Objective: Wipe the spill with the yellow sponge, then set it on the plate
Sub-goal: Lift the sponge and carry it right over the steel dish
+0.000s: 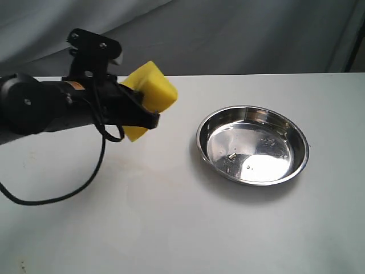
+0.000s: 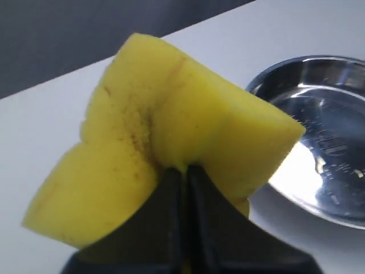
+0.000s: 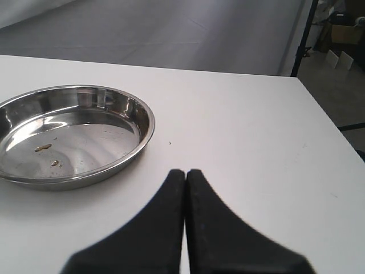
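While the left gripper (image 1: 149, 117) hangs above the table (image 1: 171, 228), its fingers (image 2: 171, 188) are pinched tight into the middle of the yellow sponge (image 1: 153, 90). The foam bulges out on both sides of the pinch. The sponge is off the table, held in the air, tilted. In the exterior view its long axis runs from low-left to high-right, and one corner points toward the plate (image 1: 254, 107).

Key relation: the plate sits flat on the table to the right of the sponge in the exterior view. It is apart from the sponge and lower, with bare table between them. The left wrist view shows the plate rim just past the sponge's far corner. My read is that the move left is a carry rightward and down over the dish, then letting go.

The right gripper (image 3: 185, 174) has its fingers pressed together, holding nothing, and points past the near side of the plate. It may be the nearer arm to the dish, but the left one has the sponge, so the left should finish.

Counts:
- Sponge: one.
- Plate: one.
- Grippers: two.
- Specks (image 3: 43, 147) inside the plate: a few small brownish ones.
- Spill: no clear puddle. There is at most a faint tan tinge on the table below the sponge, and I cannot tell for sure.
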Controlling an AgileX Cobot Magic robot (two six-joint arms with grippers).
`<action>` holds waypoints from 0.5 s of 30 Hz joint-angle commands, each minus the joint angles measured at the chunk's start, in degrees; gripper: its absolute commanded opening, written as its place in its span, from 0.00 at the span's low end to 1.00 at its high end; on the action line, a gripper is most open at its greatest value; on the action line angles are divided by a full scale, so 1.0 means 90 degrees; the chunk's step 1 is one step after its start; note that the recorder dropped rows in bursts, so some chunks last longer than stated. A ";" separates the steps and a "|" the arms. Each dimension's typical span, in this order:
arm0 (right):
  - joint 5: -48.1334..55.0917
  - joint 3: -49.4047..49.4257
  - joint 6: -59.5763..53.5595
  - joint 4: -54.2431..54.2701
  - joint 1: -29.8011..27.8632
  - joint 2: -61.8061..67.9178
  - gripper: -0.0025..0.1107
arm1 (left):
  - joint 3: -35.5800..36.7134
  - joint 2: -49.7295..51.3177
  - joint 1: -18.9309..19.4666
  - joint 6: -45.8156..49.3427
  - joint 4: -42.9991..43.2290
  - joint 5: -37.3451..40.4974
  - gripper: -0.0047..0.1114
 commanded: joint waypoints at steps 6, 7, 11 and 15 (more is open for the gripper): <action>-0.0024 0.0024 0.0029 -0.0042 0.0009 -0.0042 0.02 | 0.0024 -0.0079 -0.1520 -0.0197 -0.0058 -0.1935 0.04; -0.0024 0.0024 0.0029 -0.0042 0.0009 -0.0042 0.02 | 0.0024 -0.0079 -0.1624 -0.0264 -0.0006 -0.2036 0.04; -0.0024 0.0024 0.0029 -0.0042 0.0009 -0.0042 0.02 | 0.0024 -0.0065 -0.1864 -0.0970 0.0601 -0.2125 0.04; -0.0024 0.0024 0.0029 -0.0042 0.0009 -0.0042 0.02 | 0.0024 0.0475 -0.1923 -0.2631 0.2298 -0.3028 0.04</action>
